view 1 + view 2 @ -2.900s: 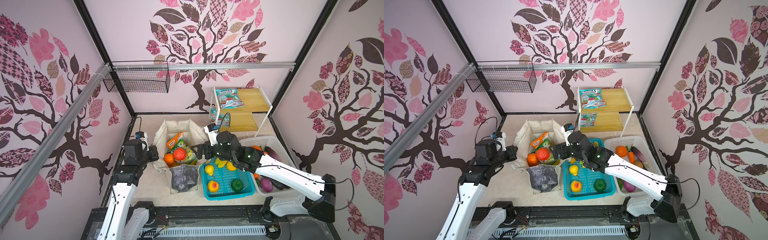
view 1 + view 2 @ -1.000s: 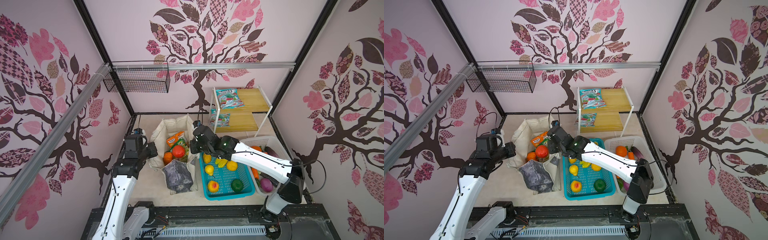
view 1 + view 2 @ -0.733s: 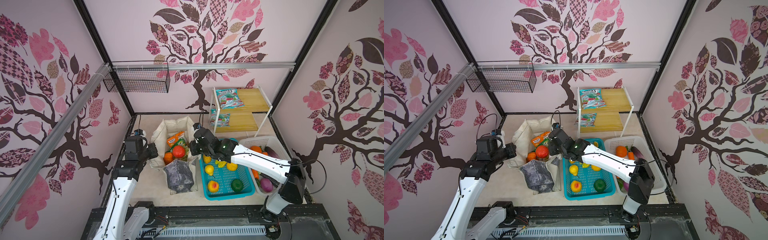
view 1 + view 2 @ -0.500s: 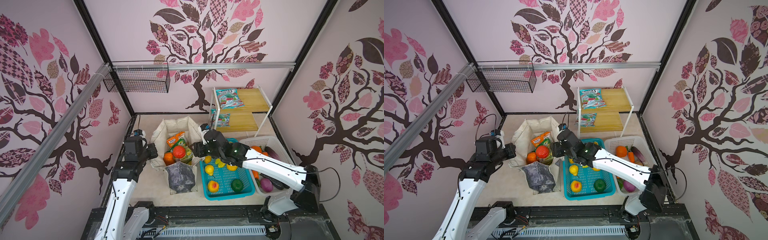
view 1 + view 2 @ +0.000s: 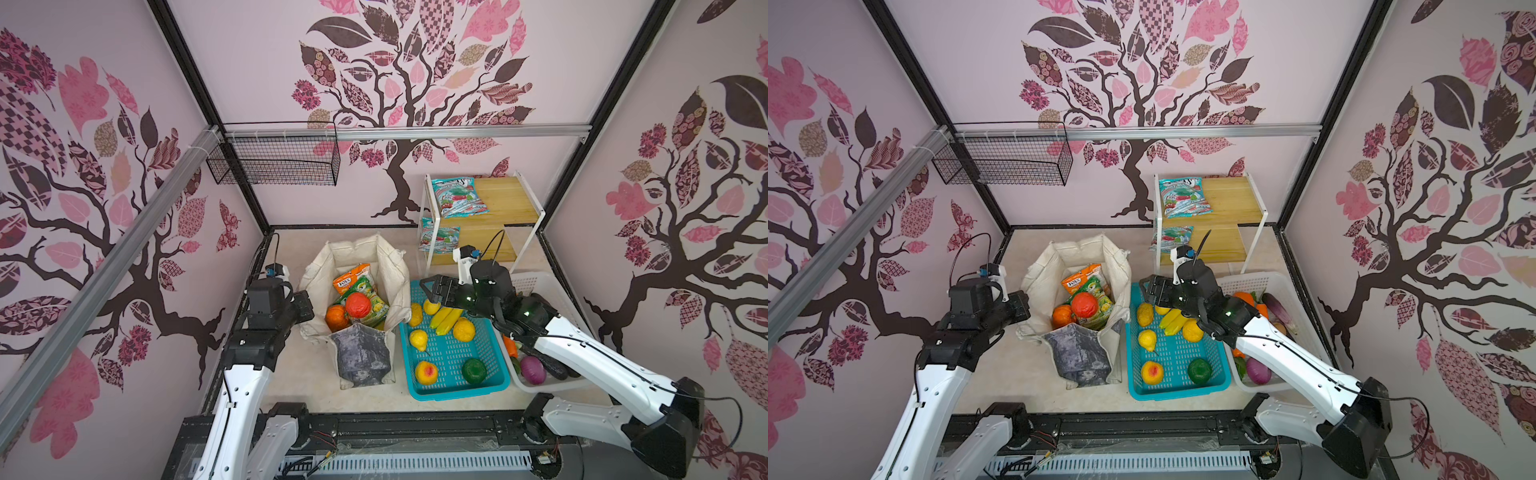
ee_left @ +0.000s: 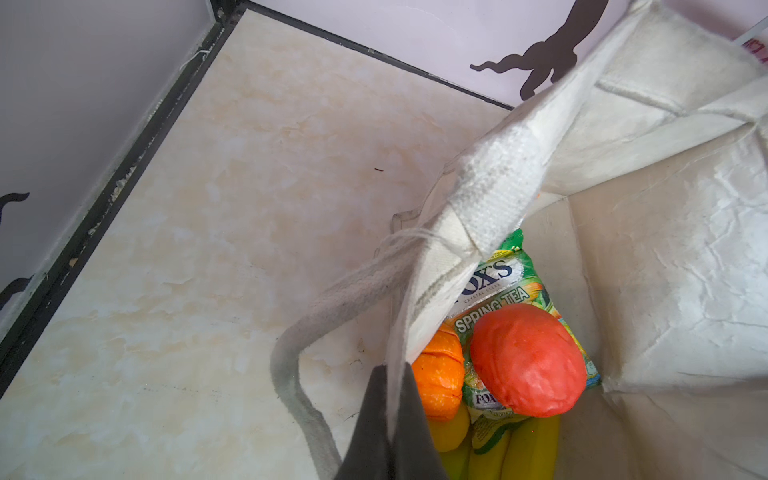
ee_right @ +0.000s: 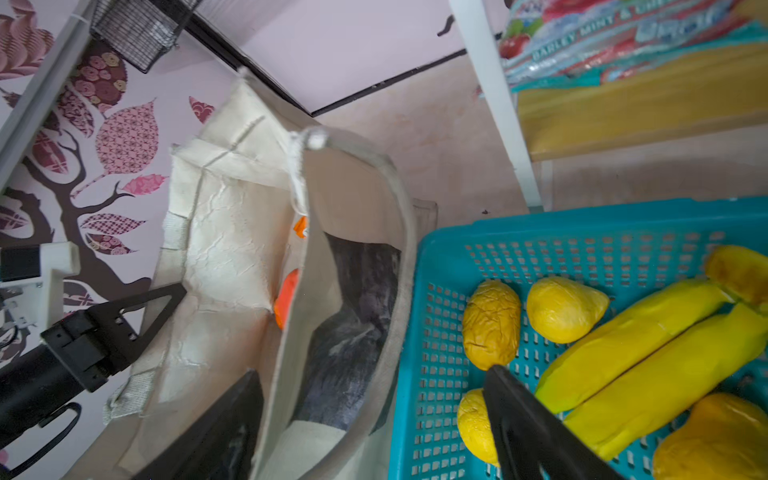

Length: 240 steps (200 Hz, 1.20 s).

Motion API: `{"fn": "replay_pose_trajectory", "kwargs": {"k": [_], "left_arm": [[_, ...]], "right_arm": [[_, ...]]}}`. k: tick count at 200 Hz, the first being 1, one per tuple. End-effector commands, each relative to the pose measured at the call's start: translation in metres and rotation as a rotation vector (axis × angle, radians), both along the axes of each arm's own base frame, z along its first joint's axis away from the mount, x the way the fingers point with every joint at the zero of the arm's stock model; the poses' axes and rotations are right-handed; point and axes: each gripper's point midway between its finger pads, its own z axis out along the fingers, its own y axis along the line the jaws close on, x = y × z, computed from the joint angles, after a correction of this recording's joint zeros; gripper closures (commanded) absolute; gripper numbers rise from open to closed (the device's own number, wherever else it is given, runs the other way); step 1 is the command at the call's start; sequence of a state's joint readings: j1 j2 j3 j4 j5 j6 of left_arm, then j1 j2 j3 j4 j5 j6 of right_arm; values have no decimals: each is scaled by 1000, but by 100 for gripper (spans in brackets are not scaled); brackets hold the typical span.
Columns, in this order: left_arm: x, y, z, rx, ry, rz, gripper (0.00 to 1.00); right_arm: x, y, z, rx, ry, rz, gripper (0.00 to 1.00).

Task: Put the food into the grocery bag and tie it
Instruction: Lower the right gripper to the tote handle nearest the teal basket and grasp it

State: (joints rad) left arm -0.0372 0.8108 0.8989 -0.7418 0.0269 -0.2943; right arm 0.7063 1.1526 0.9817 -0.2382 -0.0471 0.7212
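Change: right gripper (image 5: 430, 291) drawn back from the bag's right rim within the last second to above the far corner of the teal basket (image 5: 457, 392); jaws wide and empty, now starting to close.
Bag: grocery bag (image 5: 353, 253) standing squarer than a second ago, mouth open, resting on the tabletop (image 5: 307, 382).
Left gripper (image 5: 307, 306): position as before, jaws pinched shut on the cream rim at the bag's left side.
Food: inside the bag. Orange FOX'S packet (image 5: 348, 282) at the back, green-yellow packet (image 5: 376, 309), red vegetable (image 5: 358, 304) on top, orange (image 5: 336, 318) beside it, banana bunch (image 6: 532, 449) underneath.
Task meaning: loading judged complete; tying not yet begun; the move probably a step toward regrasping a handle.
Handles: one handle loop (image 6: 291, 374) slack on the tabletop outside the left rim; the other not clearly made out.
Surroundings: teal basket just beside the bag's right wall, apparently touching, holding a second banana bunch (image 5: 446, 320) and loose fruit; white basket (image 5: 536, 282) beyond it; shelf rack (image 5: 507, 199) with packets at the back.
In the way: basket rim and fruit directly below the right gripper; little room between basket and bag wall.
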Motion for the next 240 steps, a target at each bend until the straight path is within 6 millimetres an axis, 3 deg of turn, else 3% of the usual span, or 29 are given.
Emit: {"fn": "replay_pose_trajectory", "kwargs": {"k": [1,44,145,189,218,240], "left_arm": [[0,0,-4,9,-6,-6,100],[-3,0,-6,4,-8,-9,100],[-5,-2,-10,9,0,-23,100],[-5,-2,-10,5,0,-25,100],[-6,-3,-9,2,-4,-27,100],[-5,-3,-9,3,-2,-29,100]], "right_arm": [[-8,7,-22,53,93,34,17],[-12,39,-57,128,219,135,19],[-28,109,-87,233,330,277,20],[-22,115,-88,252,313,259,34],[-3,98,-89,172,236,156,35],[4,100,-95,118,227,152,40]]}}
